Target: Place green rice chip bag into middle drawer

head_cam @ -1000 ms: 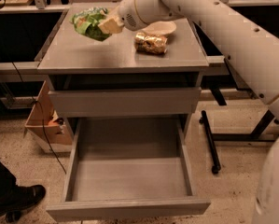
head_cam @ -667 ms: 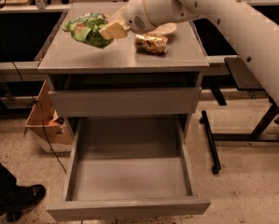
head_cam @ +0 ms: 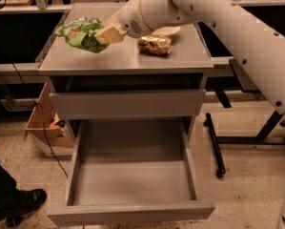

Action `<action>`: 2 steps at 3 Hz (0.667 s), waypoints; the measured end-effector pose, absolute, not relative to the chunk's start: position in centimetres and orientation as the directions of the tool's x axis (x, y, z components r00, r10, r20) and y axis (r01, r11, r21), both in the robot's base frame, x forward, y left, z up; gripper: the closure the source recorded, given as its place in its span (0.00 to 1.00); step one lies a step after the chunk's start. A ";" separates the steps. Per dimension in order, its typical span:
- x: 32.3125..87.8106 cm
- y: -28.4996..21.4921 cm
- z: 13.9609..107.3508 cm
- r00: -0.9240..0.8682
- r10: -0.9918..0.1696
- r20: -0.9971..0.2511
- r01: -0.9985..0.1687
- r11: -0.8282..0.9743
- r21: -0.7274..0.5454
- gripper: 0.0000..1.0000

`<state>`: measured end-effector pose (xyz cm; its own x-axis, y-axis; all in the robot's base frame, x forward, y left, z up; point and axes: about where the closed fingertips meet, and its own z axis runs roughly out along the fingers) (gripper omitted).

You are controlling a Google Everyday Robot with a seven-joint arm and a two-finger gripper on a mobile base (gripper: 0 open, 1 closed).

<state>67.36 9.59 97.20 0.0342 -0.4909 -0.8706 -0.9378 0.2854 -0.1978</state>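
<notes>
Grip is the thing to watch in the camera view: the gripper [head_cam: 105,34], at the end of the white arm [head_cam: 228,25], has its tan jaws clenched on one edge of the green rice chip bag [head_cam: 79,32], and most of the crinkled bag sticks out beyond the jaws on the side away from the wrist. The bag looks lifted just clear of the cabinet top [head_cam: 125,63], though whether a corner touches it is hard to tell. On the wrist side of the jaws, near but apart, lies a brown-gold packet [head_cam: 155,45] with a pale dish [head_cam: 169,30] behind it; neither is the target. Below the jaws the top drawer [head_cam: 127,104] is closed, and further down and forward of them the middle drawer [head_cam: 132,178] stands pulled out with a bare floor. A cardboard box [head_cam: 43,128] sits beside the cabinet, well below the jaws. The step in hand seems to be the carry. Done well, it would bring the bag forward past the cabinet's front edge before lowering, so the dangling end does not snag on the top drawer's face, and would let go only once the bag is low between the drawer's side walls.
</notes>
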 end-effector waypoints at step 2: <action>56.4 8.9 94.8 0.020 -0.501 -0.865 -0.975 0.182 -0.128 1.00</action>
